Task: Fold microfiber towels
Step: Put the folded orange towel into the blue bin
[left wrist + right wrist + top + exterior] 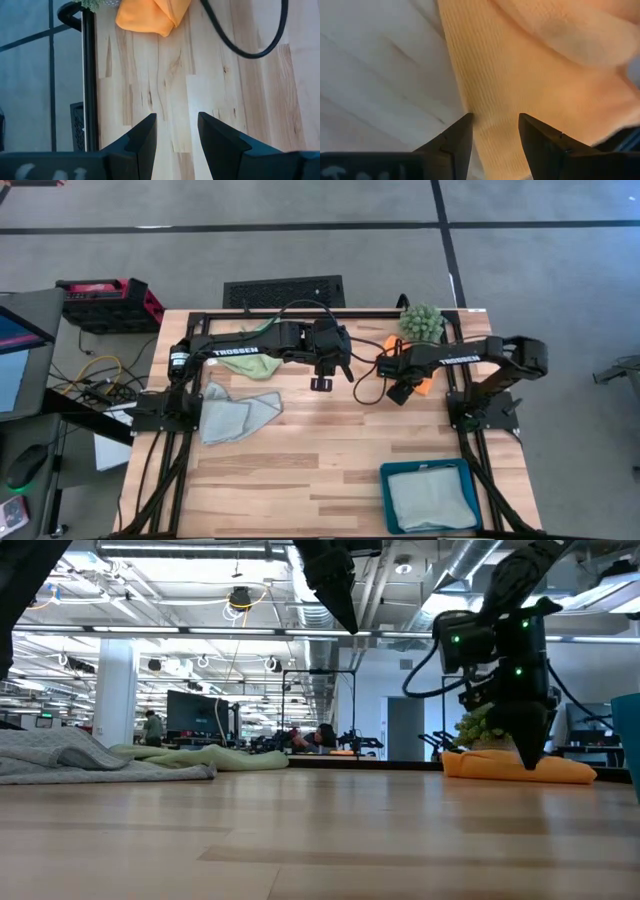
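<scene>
- Wooden table [310, 460] fills my overhead picture, pale planks with both dark arms reaching in from the left and right sides.
- Next in size, the teal tray [384, 498] sits at the near right corner, and I see the pale mint towel [430, 498] lying flat inside it.
- On the left side the blue-grey towel [235, 412] lies rumpled on the wood, with the light green towel [255, 365] just beyond it, partly under the left arm.
- The orange towel [424, 386] lies bunched near the far right edge, just in front of the spiky green plant [422, 322].
- My right gripper [494, 135] is down at that orange towel — fingers spread, straddling its edge where cloth meets table, not pinching it.
- My left gripper [176, 132] hangs above bare wood near the table's middle — fingers spread, nothing between them, well apart from every towel.
</scene>
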Robot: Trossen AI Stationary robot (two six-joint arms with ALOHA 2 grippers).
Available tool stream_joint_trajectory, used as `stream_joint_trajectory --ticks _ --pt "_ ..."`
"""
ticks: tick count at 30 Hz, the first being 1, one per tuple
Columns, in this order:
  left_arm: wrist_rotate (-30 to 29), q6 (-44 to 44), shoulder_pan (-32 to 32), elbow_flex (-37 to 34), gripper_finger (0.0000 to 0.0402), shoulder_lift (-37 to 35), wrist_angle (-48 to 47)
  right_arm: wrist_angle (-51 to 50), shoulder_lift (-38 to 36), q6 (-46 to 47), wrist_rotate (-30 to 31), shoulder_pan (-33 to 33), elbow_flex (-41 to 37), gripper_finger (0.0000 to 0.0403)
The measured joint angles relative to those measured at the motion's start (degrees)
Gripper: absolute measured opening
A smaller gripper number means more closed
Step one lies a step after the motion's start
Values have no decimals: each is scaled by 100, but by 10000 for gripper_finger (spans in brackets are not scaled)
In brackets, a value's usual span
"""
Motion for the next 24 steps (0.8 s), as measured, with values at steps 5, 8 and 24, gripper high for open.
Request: stream_joint_trajectory --ticks 5,8,24 --pt "2 0 0 0 137 0 0 204 125 -253 -14 -59 2 182" --pt "2 0 0 0 137 0 -9 203 204 -357 -170 -130 2 182" --pt "0 -78 0 0 137 0 -95 275 633 -859 -293 -218 9 66"
